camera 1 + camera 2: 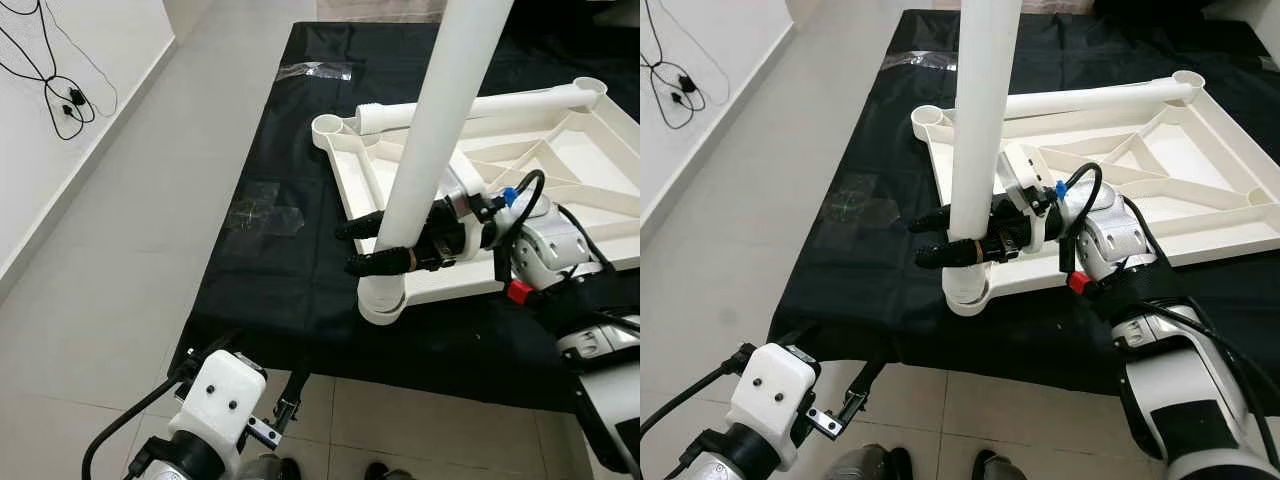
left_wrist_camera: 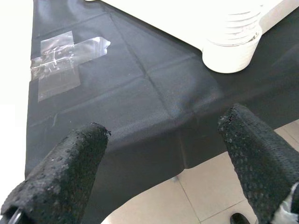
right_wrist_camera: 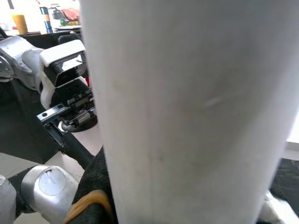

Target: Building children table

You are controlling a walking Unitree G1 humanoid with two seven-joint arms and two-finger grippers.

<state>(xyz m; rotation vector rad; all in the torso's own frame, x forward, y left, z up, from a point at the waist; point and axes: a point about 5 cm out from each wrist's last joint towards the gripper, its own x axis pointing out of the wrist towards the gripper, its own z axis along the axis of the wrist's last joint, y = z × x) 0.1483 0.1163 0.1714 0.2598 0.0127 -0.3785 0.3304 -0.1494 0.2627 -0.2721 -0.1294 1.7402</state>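
Observation:
A white plastic tabletop [image 1: 590, 170] lies upside down on a black cloth [image 1: 290, 280]. A white table leg [image 1: 440, 130] stands upright in the near-left corner socket [image 1: 380, 300]. My right gripper [image 1: 362, 245] is shut on this leg just above the socket; in the right wrist view the leg [image 3: 187, 112] is very close. A second white leg [image 1: 470, 107] lies along the far rim of the tabletop. My left gripper [image 2: 163, 163] is open and holds nothing, low by the cloth's near edge, with the socket [image 2: 233, 42] ahead of it.
Clear tape patches [image 1: 265, 212] stick to the cloth left of the tabletop. Grey floor tiles [image 1: 120, 280] run along the left, and black cables [image 1: 60, 95] lie by the white wall. Shoe tips [image 1: 900, 465] show at the bottom edge.

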